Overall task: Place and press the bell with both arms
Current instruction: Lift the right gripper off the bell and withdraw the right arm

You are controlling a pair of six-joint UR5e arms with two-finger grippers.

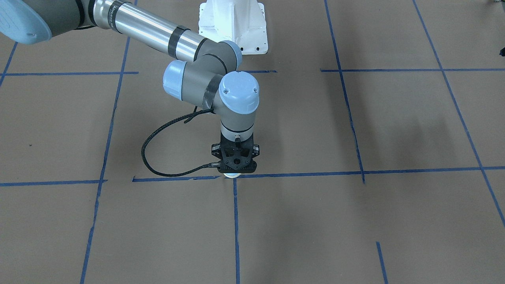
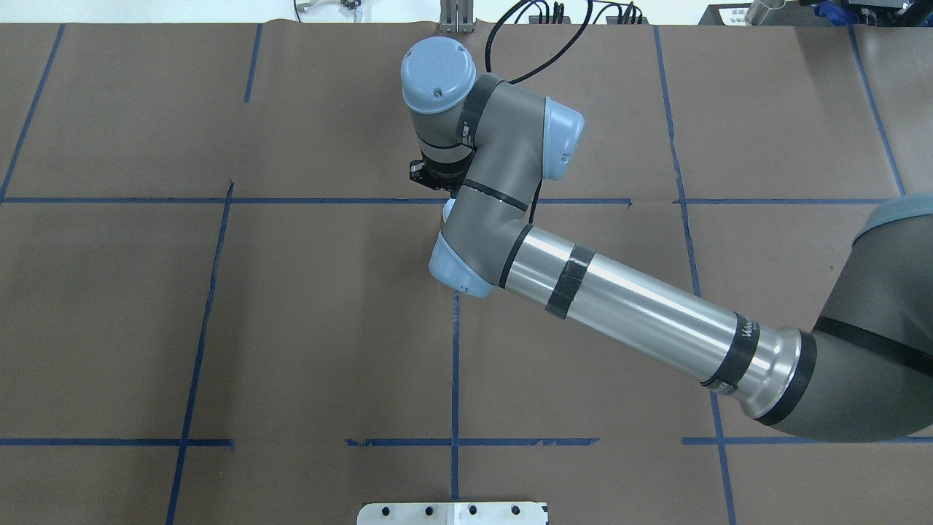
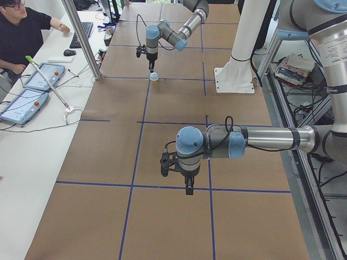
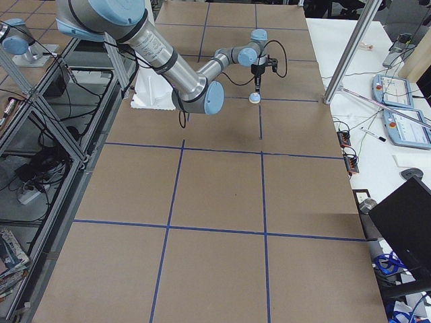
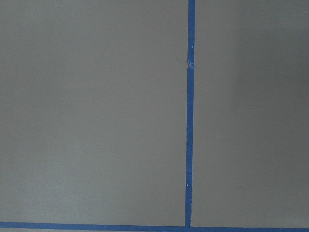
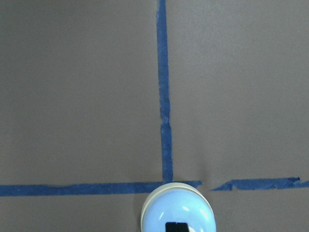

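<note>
The bell [image 6: 177, 210] has a glossy, smooth dome. The table [image 1: 394, 126] has a matt brown paper top. The right arm [image 2: 634, 313], at four o'clock overhead, has polished metal tubing.

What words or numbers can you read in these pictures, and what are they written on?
Nothing can be read plainly.
White letters on the black band of the right arm: blurred, unreadable.
Screens of the control tablets: too small to read.
The bell: no writing shows.

Right arm [image 2: 627, 306]: grey joints, silver tube, light-blue caps [image 1: 238, 92], black bands, braided black cable [image 1: 142, 152].
</note>
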